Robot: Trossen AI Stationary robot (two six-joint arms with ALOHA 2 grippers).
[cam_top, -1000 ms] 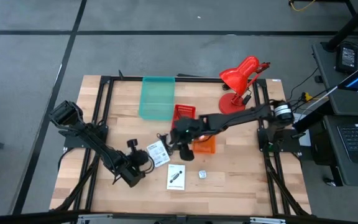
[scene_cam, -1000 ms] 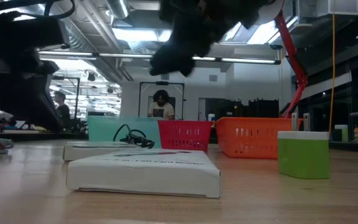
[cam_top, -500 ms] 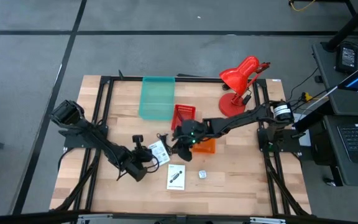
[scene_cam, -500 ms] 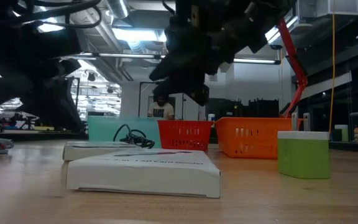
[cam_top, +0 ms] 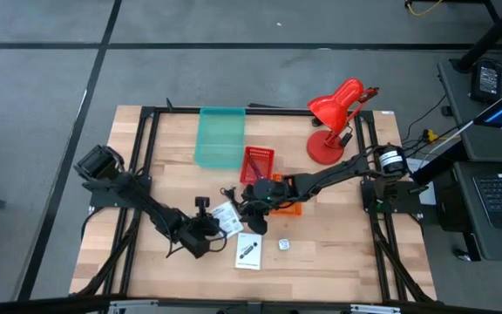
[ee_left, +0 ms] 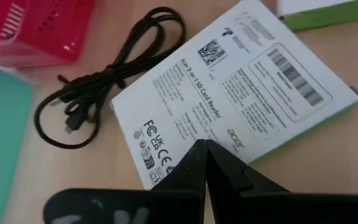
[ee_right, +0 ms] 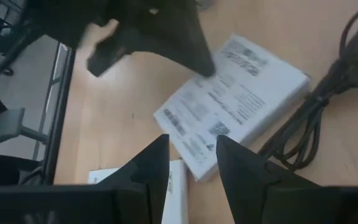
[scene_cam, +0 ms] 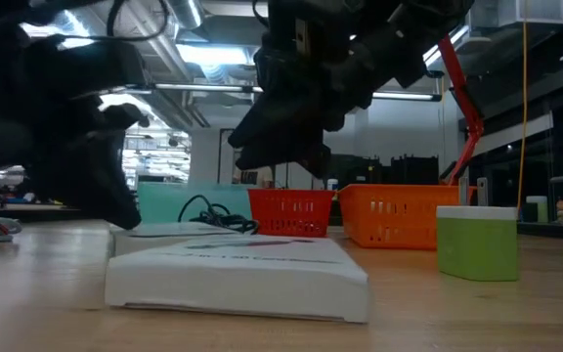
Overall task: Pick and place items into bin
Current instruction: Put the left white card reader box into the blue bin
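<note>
card (ee_left: 241, 93) — touching clenched left claw (ee_left: 205, 163) tips | right claw (ee_right: 188, 163) released — above it

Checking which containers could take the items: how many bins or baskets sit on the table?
3: a teal bin toward the table's far edge, a red basket beside it, and an orange basket partly hidden under the right arm.
</note>
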